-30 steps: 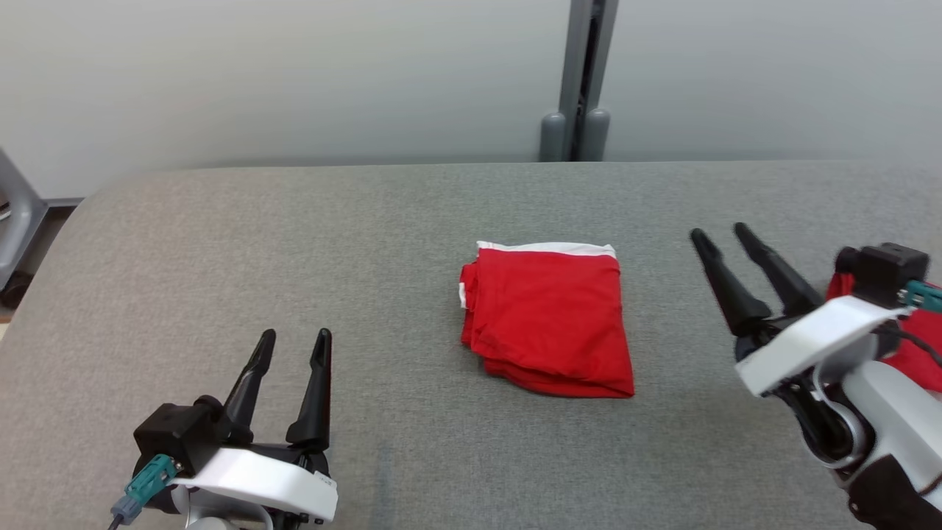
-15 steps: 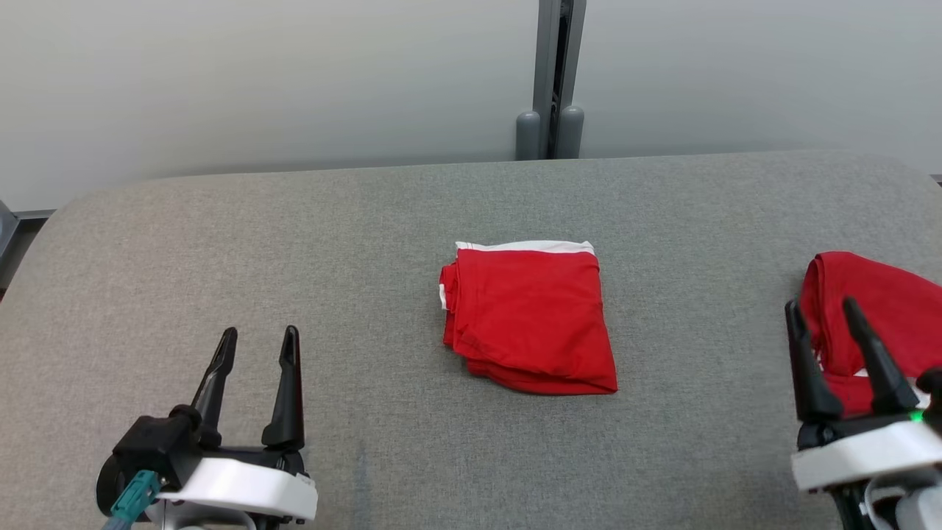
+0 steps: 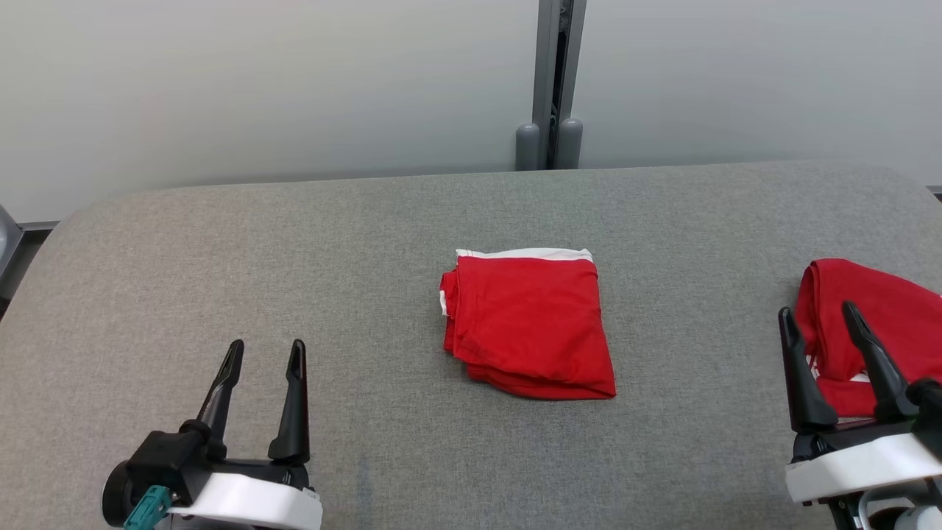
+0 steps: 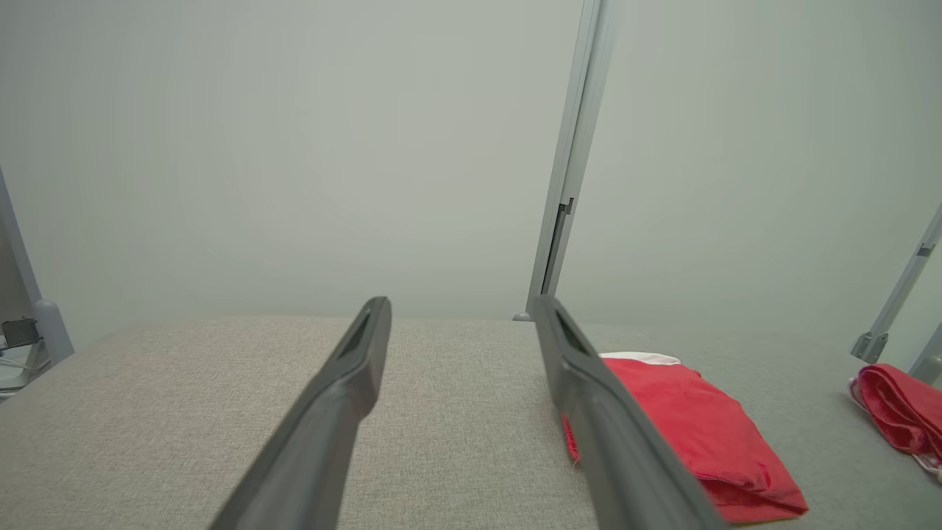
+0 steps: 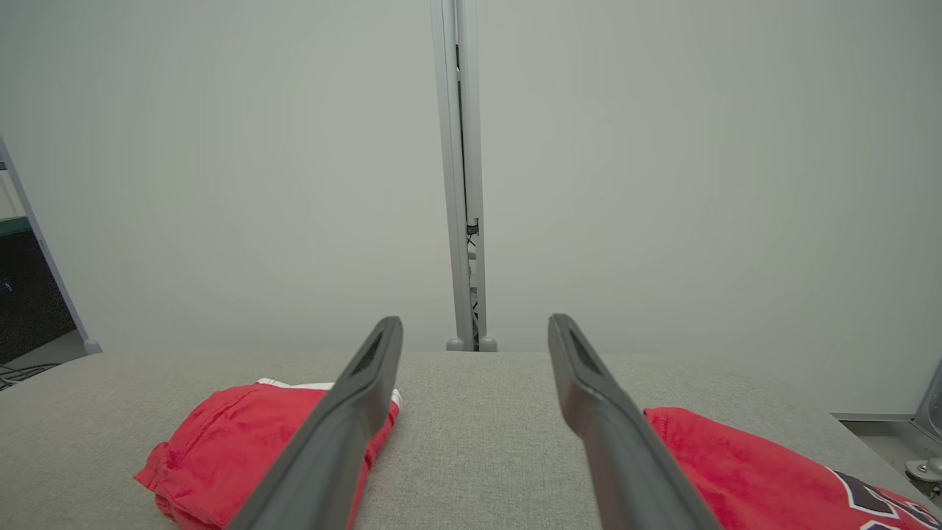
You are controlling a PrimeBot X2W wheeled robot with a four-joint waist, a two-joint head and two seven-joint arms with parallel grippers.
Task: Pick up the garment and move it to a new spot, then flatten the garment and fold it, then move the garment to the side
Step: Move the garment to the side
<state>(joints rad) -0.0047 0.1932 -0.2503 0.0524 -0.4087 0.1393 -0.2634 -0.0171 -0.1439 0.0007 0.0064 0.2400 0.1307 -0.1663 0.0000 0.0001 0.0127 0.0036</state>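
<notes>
Looking down on a grey fabric bench [image 3: 294, 243] with a folded red garment [image 3: 526, 324] lying flat at its middle. Noting 1 white band along the far edge of that garment and a sliver of white at its far-left corner.

Finding a second red garment [image 3: 876, 316] bunched at the right end of the bench, well apart from the folded one.

Seeing the left gripper [image 3: 266, 346] at the near left, jaws spread apart and gripping nothing, pointing toward the far side, well apart from the folded red garment.

Seeing the right gripper [image 3: 817, 311] at the near right, jaws likewise spread and empty, with the 2 fingertips overlapping the near-left part of the second red garment. Not touching it.

Making out, in the right wrist view, dark print with a white outline on the second red garment [image 5: 743, 471]. Cut off at the lower right corner, so not readable.

Catching the folded red garment [image 4: 692, 427] in the left wrist view just right of the right-hand jaw, thick folded edge facing near.

Noting 1 grey post [image 3: 550, 81] with 2 rounded feet behind the far edge of the bench, against a pale wall [image 3: 221, 73].
</notes>
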